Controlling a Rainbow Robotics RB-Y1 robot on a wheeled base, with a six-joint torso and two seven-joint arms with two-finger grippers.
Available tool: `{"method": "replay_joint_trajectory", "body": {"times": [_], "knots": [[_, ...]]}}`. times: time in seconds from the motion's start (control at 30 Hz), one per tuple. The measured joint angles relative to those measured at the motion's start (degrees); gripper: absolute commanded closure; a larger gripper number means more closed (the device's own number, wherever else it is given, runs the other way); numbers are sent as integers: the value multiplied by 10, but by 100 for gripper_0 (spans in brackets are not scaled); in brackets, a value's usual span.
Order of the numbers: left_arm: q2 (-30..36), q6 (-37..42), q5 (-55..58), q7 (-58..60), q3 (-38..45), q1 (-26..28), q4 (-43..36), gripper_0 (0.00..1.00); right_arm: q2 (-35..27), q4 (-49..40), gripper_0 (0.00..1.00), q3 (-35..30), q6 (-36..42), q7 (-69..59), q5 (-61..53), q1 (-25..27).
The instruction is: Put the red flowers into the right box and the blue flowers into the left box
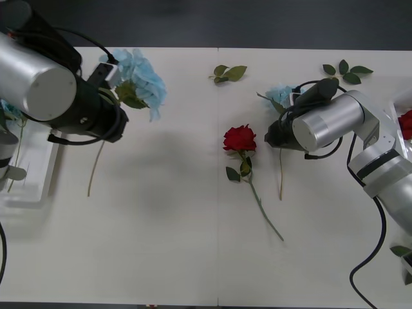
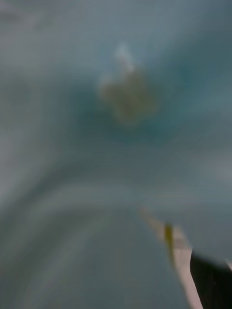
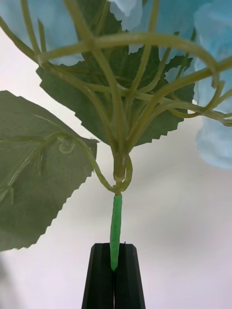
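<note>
Mid-sort, blue flowers first. On the robot's left, left gripper raised over the table, black fingers pinched shut on the green stem of a pale-blue hydrangea, just below the fork where leaves and bloom stalks spread; long stem trailing down beside the arm. Left box close by at the table's left edge, apparently with another blue bloom already at its far end. On the robot's right, right gripper down at a second pale-blue hydrangea lying on the table, its stem running back toward the robot. Right wrist view a pale-blue blur with one dark finger at the corner, probably pressed near the petals; wide open; whether starting to close, cannot tell. One red rose flat on the table at centre, untouched, just beside that hydrangea's stem; a glimpse of red at the right box on the far right edge. Loose leaf sprigs along the far side, no part of the job. Next, likely: carry the held hydrangea leftward over the left box's rim, bloom and trailing stem both inside, then release.
</note>
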Motion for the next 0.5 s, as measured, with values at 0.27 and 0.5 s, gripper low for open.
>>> {"method": "replay_joint_trajectory", "body": {"times": [0.27,0.5], "knots": [[85,-2,52,-61,85,0,57,100,14,46,86,0,-21,2,0,-26],[162,-69,87,-164,129,-3,163,100,18,47,100,0,-21,14,-2,-27]]}}
